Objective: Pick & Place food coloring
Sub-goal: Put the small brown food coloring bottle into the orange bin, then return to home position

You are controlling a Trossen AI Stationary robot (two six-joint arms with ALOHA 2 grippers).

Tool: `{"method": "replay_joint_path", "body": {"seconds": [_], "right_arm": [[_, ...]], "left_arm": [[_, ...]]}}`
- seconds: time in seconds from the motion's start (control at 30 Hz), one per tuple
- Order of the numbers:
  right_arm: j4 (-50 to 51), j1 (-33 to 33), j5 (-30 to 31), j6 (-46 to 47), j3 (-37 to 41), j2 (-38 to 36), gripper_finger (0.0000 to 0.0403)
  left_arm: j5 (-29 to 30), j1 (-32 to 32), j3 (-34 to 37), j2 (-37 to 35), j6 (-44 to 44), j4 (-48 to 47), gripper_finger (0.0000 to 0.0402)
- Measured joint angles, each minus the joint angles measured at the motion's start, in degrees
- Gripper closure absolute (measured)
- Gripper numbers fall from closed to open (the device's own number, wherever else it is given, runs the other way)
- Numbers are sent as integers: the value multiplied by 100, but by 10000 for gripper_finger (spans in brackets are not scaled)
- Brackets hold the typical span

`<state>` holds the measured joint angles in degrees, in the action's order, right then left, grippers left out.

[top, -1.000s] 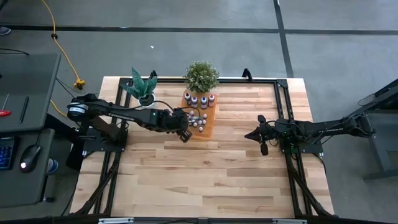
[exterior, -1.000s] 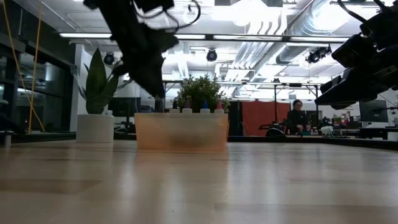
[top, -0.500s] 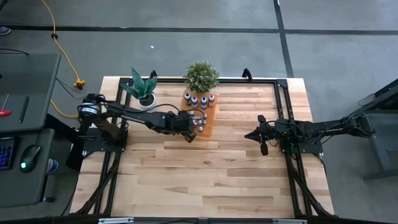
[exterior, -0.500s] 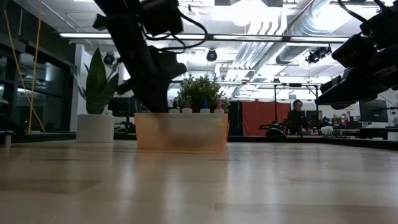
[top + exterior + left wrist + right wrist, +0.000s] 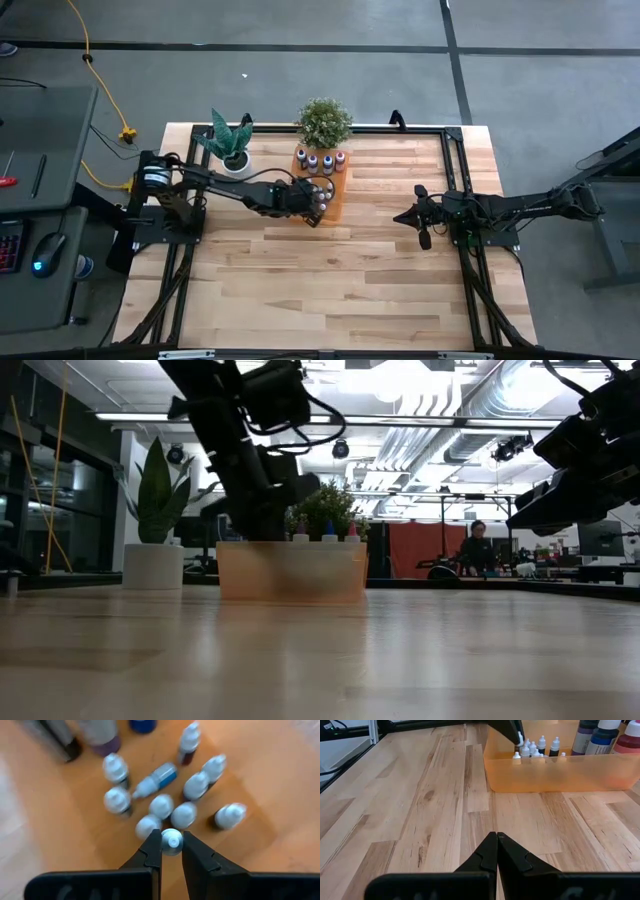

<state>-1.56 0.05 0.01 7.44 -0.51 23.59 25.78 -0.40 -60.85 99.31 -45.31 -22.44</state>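
Bottle (image 5: 172,841): tiny, white-capped, between the left fingers (image 5: 150,855), in the tray (image 5: 560,775).
Handling: likely light, stiff, slick; cap offers the hold.
Left fingers: nearly closed on the cap.
Right fingers (image 5: 496,851): closed, empty, over the desk (image 5: 350,270).

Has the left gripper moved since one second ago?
Yes. The left gripper moved down into the orange tray, now shut on a small bottle.

Even overhead light, soft shadows on table (image 5: 330,270). Ceiling lights (image 5: 400,420) glare in low view. Bottles (image 5: 190,815) blurred in left wrist view.
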Motion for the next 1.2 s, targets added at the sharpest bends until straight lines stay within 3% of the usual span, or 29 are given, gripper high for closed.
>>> {"method": "replay_joint_path", "body": {"seconds": [0.37,0.77,1.0,1.2], "right_arm": [[2,-2,0,0,0,2,402],[2,0,0,0,0,2,402],[2,-2,2,0,0,2,402],[1,-1,0,0,0,2,402]], "left_arm": [[-116,0,-8,197,32,341,359],[-162,2,-6,197,45,302,260],[-169,2,-26,133,232,233,252],[13,7,-714,18,830,-463,251]]}}
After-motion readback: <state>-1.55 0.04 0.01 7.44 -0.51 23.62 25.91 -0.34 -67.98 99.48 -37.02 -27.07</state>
